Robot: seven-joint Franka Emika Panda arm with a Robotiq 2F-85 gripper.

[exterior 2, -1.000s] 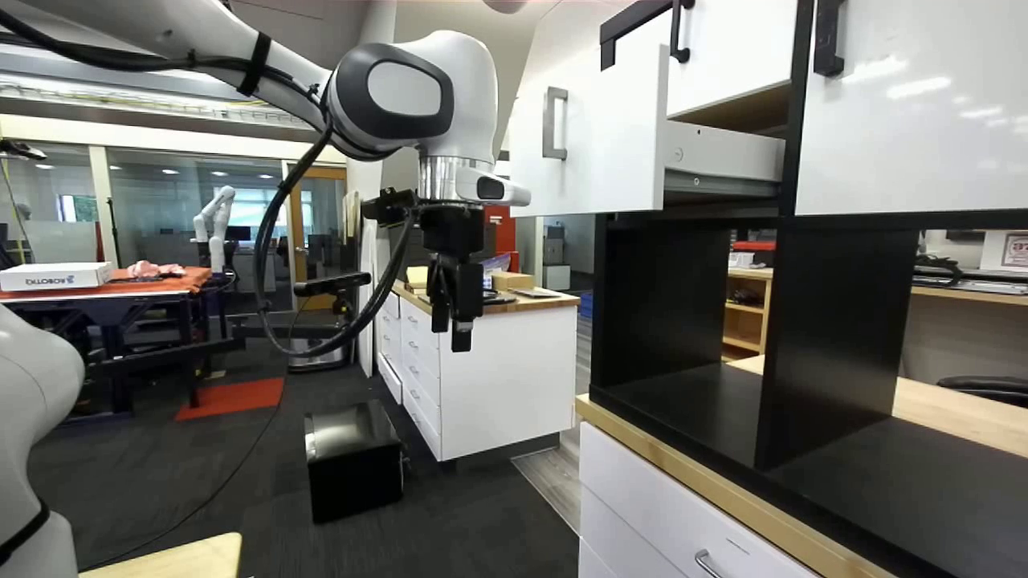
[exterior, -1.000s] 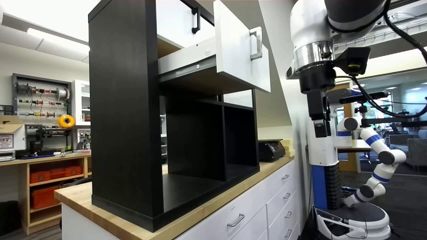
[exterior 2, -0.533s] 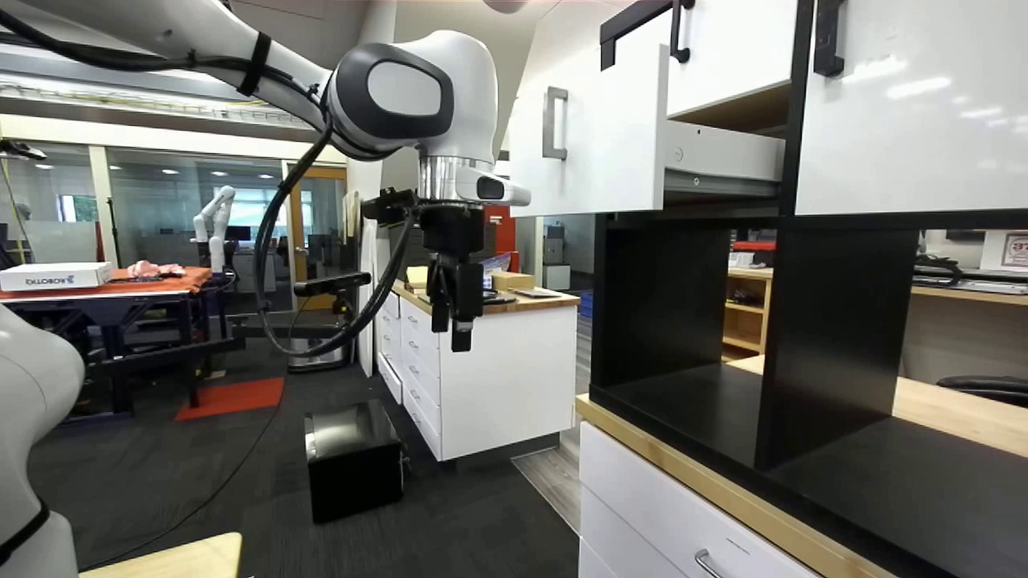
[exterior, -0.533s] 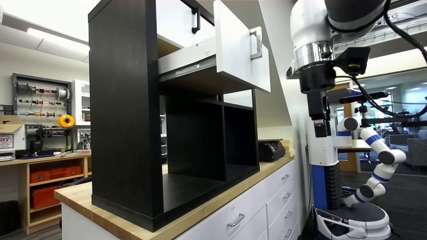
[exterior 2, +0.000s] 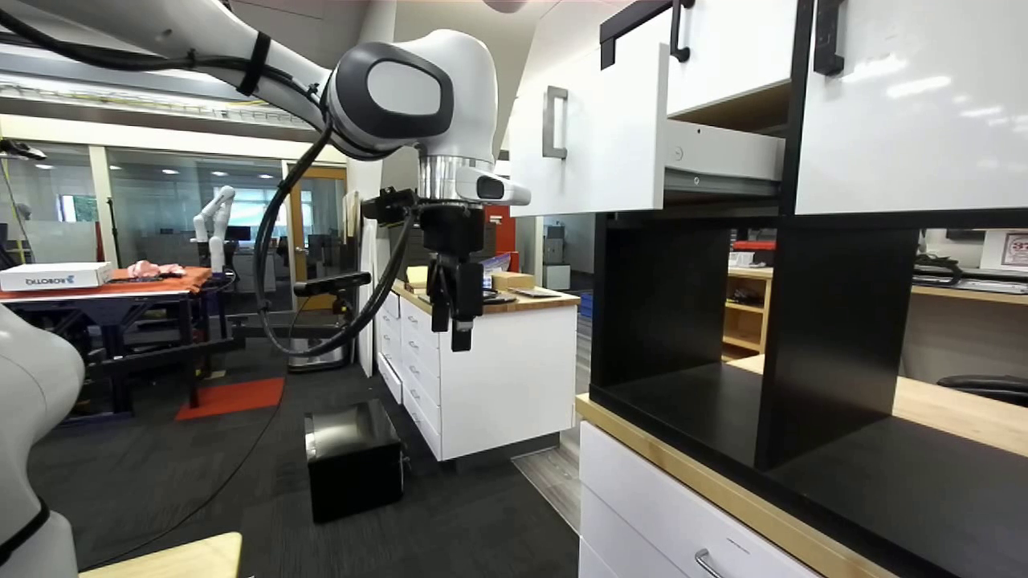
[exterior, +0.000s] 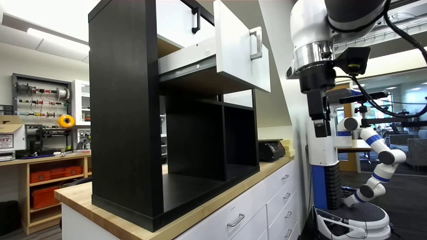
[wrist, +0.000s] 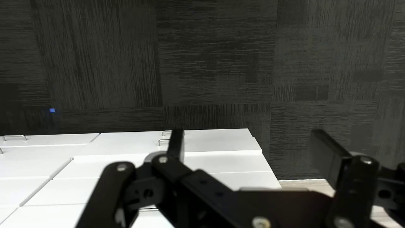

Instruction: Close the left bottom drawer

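While the wood-topped counter (exterior: 213, 205) carries the black shelf unit (exterior: 121, 110), your arm (exterior 2: 409, 88) hangs apart from it in both exterior views. The left bottom drawer (exterior: 237, 60) juts well out of the unit, above an open compartment (exterior 2: 691, 393). Your gripper (wrist: 248, 142) points down, clear of that drawer, its fingers (wrist: 327, 158) spread wide. A grey handle (exterior 2: 548, 122) stands upright on the drawer's front.
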